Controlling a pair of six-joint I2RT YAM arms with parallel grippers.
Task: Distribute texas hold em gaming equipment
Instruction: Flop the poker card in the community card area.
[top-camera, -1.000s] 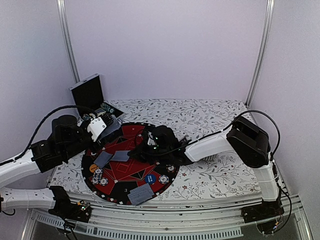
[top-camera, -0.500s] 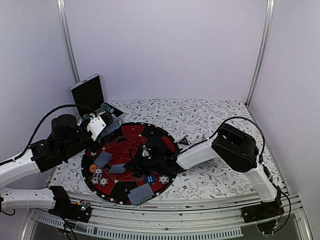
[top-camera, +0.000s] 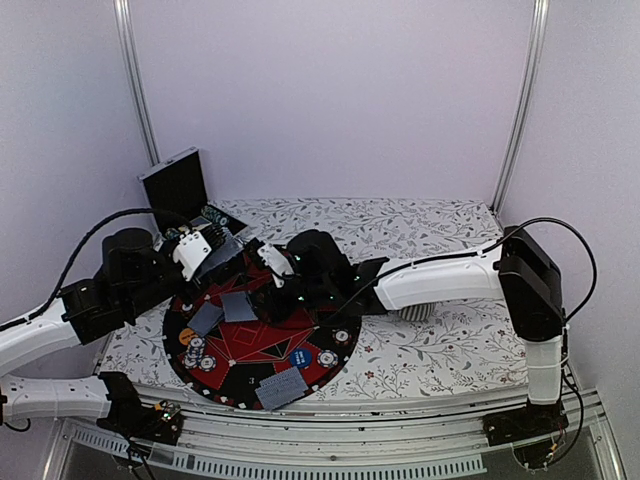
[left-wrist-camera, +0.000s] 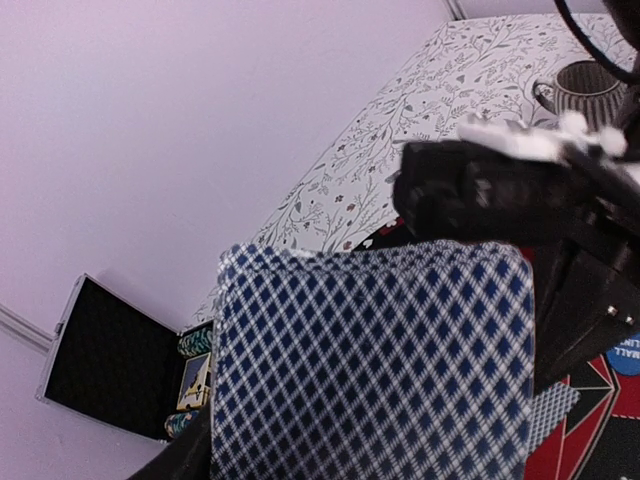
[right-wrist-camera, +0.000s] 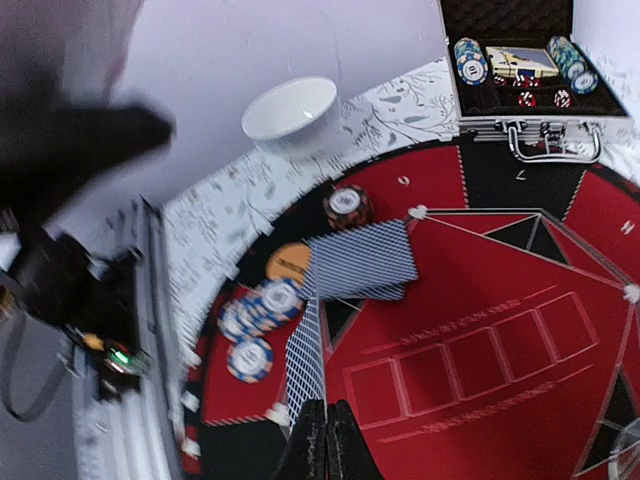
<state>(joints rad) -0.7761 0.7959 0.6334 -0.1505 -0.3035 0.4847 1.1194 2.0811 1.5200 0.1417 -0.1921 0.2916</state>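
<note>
My left gripper (top-camera: 205, 252) is shut on a deck of grey-blue-backed cards (left-wrist-camera: 370, 360) at the round mat's far left; the deck hides its fingers in the left wrist view. My right gripper (right-wrist-camera: 328, 440) is shut on a single card (right-wrist-camera: 305, 365), seen edge-on, just above the mat's left part; that card also shows in the top view (top-camera: 240, 306). Two overlapping cards (right-wrist-camera: 362, 262) lie face down on the mat beyond it. An orange button (right-wrist-camera: 290, 265) and several striped chips (right-wrist-camera: 255, 310) lie beside them. A blue button (top-camera: 300, 357) and more cards (top-camera: 282, 386) sit near the front.
The red-and-black round mat (top-camera: 330, 275) lies on a floral cloth. The open black case (right-wrist-camera: 520, 70) holding chips stands at the far left. The ribbed silver cup (left-wrist-camera: 590, 90) stands right of the mat, behind my right arm. Single chips (top-camera: 327, 357) lie at the mat's front right.
My right gripper swung toward the near edge with the card, then back to the mat's left part. Its elbow has moved right. The left arm has hardly moved.
</note>
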